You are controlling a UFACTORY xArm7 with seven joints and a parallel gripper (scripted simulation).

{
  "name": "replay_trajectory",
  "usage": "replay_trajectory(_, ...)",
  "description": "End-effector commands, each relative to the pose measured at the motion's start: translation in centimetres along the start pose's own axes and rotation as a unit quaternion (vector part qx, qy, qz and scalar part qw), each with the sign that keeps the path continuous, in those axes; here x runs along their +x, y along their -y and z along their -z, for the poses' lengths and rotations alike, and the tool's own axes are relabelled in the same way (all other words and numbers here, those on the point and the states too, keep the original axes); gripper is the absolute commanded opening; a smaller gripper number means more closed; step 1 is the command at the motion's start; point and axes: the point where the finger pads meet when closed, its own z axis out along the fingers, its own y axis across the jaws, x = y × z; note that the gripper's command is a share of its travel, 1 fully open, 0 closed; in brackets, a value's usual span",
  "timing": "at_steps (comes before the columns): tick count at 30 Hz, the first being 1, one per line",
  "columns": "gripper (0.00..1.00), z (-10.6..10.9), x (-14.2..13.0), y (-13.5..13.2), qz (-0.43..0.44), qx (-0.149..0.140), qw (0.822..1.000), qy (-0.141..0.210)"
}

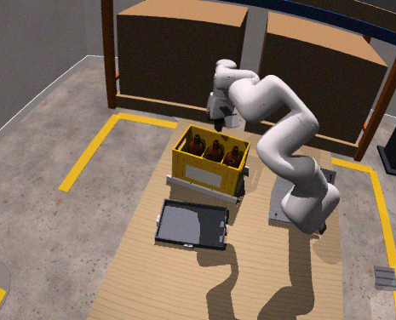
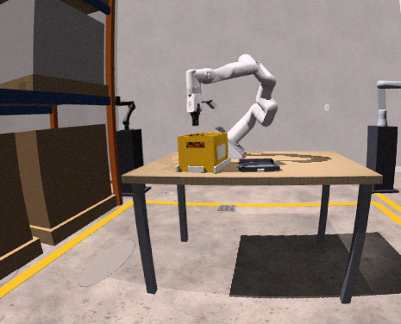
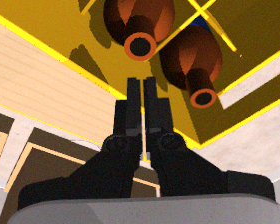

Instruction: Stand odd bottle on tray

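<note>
A yellow crate [image 1: 210, 163] stands on the wooden table and holds several brown bottles upright; three of them [image 1: 215, 151] show in its back row. The crate also shows in the side view [image 2: 203, 152] and from above in the wrist view [image 3: 151, 43]. A dark grey tray [image 1: 192, 224] lies empty in front of the crate. My gripper [image 1: 218, 124] hangs above the crate's far edge, clear of the bottles. Its fingers are shut together with nothing between them. A bottle mouth [image 3: 140, 46] lies just beyond the fingertips in the wrist view.
The crate sits against a grey L-shaped stop [image 1: 202, 189]. My arm's base plate [image 1: 295, 196] is at the table's right side. Large cardboard boxes [image 1: 180, 47] on a rack stand behind the table.
</note>
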Motion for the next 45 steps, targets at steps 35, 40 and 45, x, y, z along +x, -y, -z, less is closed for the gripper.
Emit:
replay_trajectory(35, 0.65, 0.2, 6.7, -6.3, 0.0, 0.0, 1.0, 0.002)
replay_trajectory(40, 0.65, 0.2, 6.7, -6.3, 0.0, 0.0, 1.0, 0.002)
replay_trajectory(45, 0.65, 0.2, 6.7, -6.3, 0.0, 0.0, 1.0, 0.002)
